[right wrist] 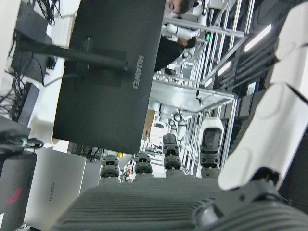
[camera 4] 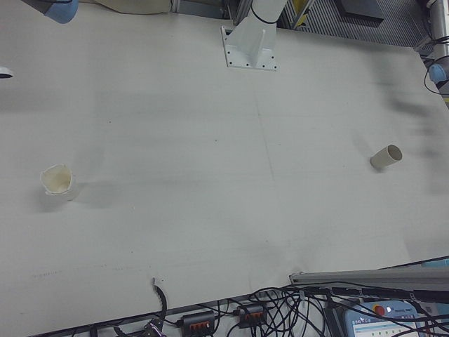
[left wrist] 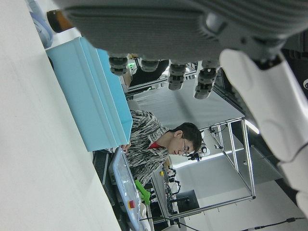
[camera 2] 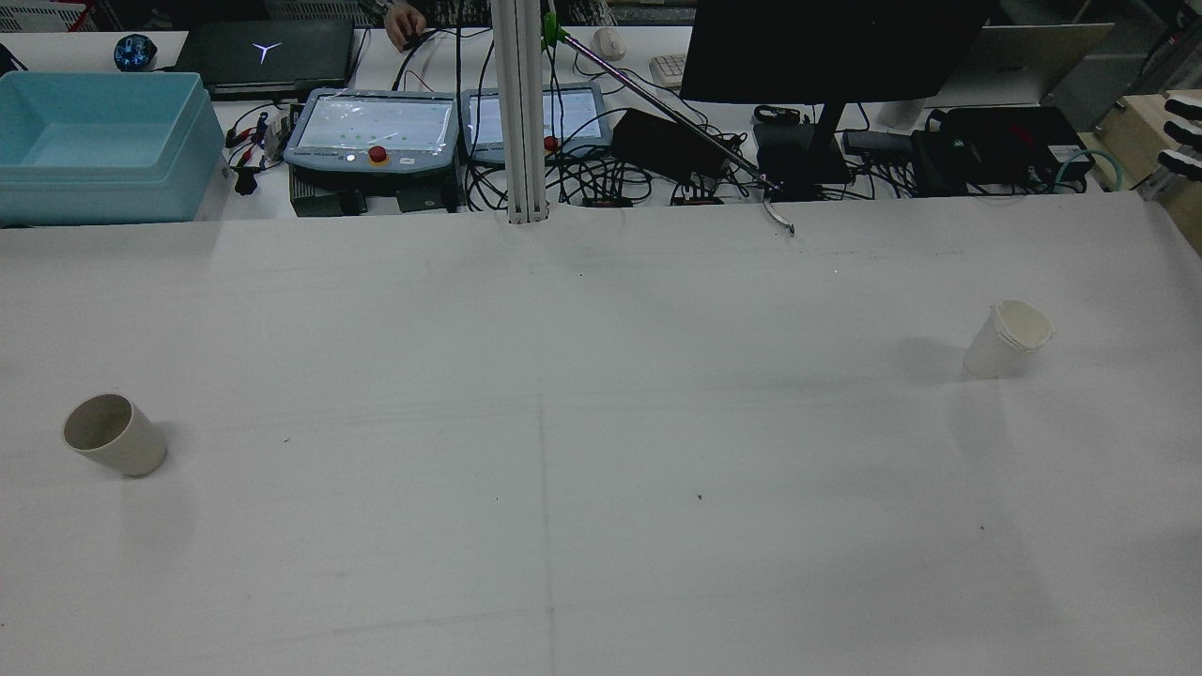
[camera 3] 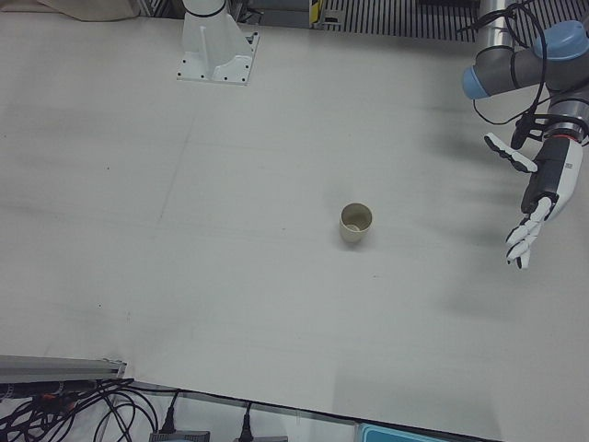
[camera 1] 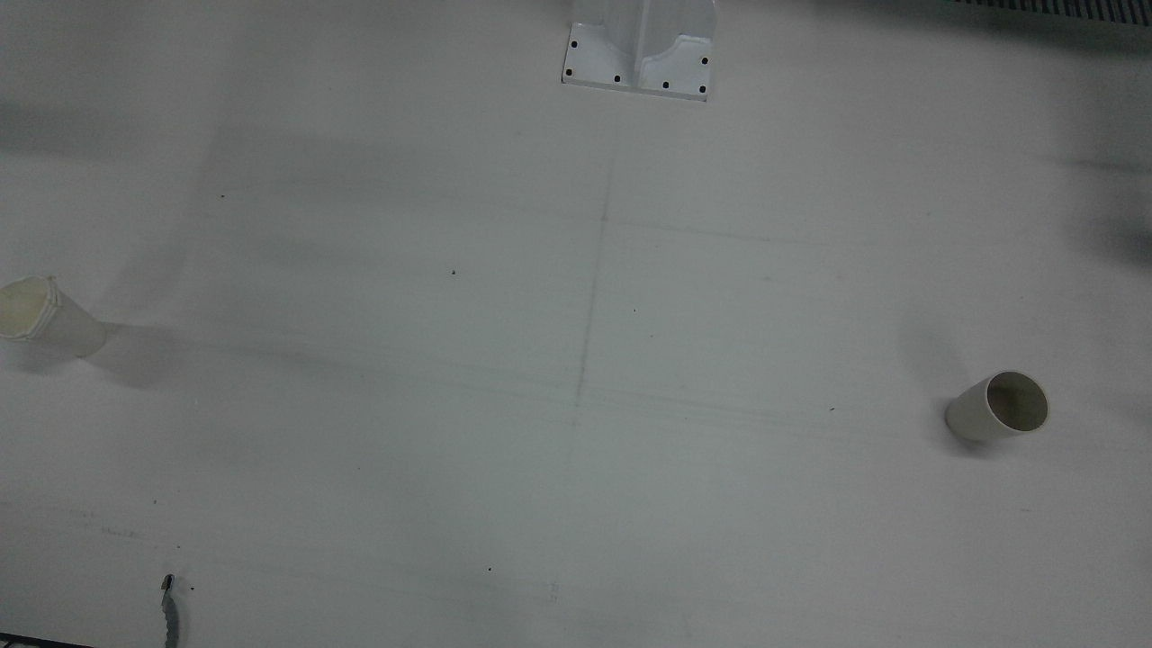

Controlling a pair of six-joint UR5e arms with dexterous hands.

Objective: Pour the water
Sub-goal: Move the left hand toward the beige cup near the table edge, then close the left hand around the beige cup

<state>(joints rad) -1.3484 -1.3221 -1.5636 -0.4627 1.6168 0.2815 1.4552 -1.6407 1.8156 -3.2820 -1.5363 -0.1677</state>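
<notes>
A beige cup [camera 2: 113,434] stands upright on the white table [camera 2: 601,451] on my left side; it also shows as the beige cup [camera 3: 355,224] and beige cup [camera 1: 999,407]. A crumpled white paper cup [camera 2: 1008,339] stands on my right side, and shows as the white cup [camera 4: 57,181] too. My left hand [camera 3: 538,198] hangs open, fingers spread, well off to the outer side of the beige cup and holding nothing. My right hand [camera 2: 1181,141] shows only as fingertips at the table's far right edge, open and far from the white cup.
A light-blue bin [camera 2: 94,141], two teach pendants [camera 2: 371,131], a black monitor [camera 2: 826,47] and cables line the far bench behind an aluminium post [camera 2: 521,113]. An arm pedestal [camera 1: 639,54] is bolted at the robot's edge. A seated person [left wrist: 159,139] is beyond the bench.
</notes>
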